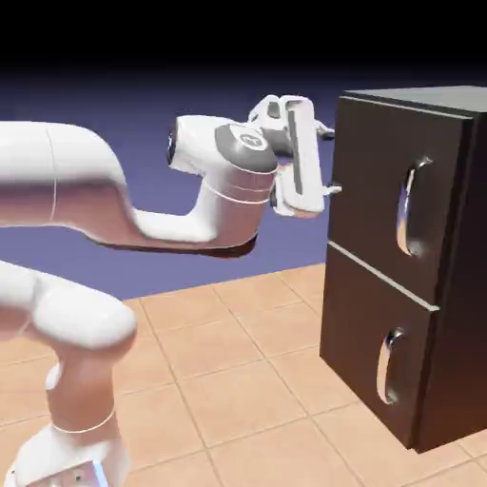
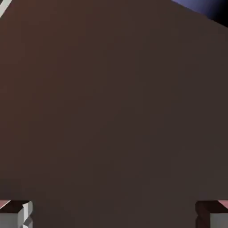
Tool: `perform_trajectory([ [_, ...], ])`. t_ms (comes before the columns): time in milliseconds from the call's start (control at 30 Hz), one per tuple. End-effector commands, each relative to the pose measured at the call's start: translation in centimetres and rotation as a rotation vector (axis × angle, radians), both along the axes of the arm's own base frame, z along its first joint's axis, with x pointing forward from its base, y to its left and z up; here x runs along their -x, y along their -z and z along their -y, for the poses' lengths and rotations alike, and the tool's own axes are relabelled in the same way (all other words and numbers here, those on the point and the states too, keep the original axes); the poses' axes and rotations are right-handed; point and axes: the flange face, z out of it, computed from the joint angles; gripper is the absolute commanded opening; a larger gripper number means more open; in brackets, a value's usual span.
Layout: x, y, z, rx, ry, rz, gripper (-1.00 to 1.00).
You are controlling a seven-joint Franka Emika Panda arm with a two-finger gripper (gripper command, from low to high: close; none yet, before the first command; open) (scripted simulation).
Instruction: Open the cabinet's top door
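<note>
The gripper is wide open and empty, near the top door, the upper of 2 panels. Its handle sits off to the exterior view's right; advancing straight in could jam the fingertips against flat panel.

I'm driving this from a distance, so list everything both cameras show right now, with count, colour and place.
cabinet: 1, dark brown-black, right side of the exterior view
top door: 1, dark brown-black, upper front, closed
lower door: 1, dark brown-black, below it, closed
handles: 2, silver, curved, one on each door
tiled floor: 1, tan, under the cabinet
backdrop: 1, blue-violet to black, behind everything
arm: 1, white, left side of the exterior view
gripper: 1, white with grey tips, near the top door, open, nothing between its tips
</note>
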Motion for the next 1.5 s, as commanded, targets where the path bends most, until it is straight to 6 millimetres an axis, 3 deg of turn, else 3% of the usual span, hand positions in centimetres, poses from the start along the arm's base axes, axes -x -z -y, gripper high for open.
perform_trajectory([
  [0, -0.1, 0.2, 0.4, 0.043, -0.007, 0.012, 0.0],
  [300, -1.5, 3.2, 4.4, 0.43, -0.052, 0.111, 0.0],
  [633, -4.2, 8.6, 8.4, 0.862, -0.086, 0.193, 0.0],
  [700, -4.2, 8.7, 8.5, 0.866, -0.086, 0.194, 0.0],
  [867, -9.2, 8.7, 8.2, 0.865, -0.086, 0.194, 0.0],
  [900, -9.2, 8.7, 8.2, 0.865, -0.086, 0.194, -1.0],
  [1267, -4.2, 8.7, 5.3, 0.88, 0.087, 0.113, -1.0],
  [1467, -0.7, 8.7, 2.4, 0.887, 0.225, 0.048, -1.0],
])
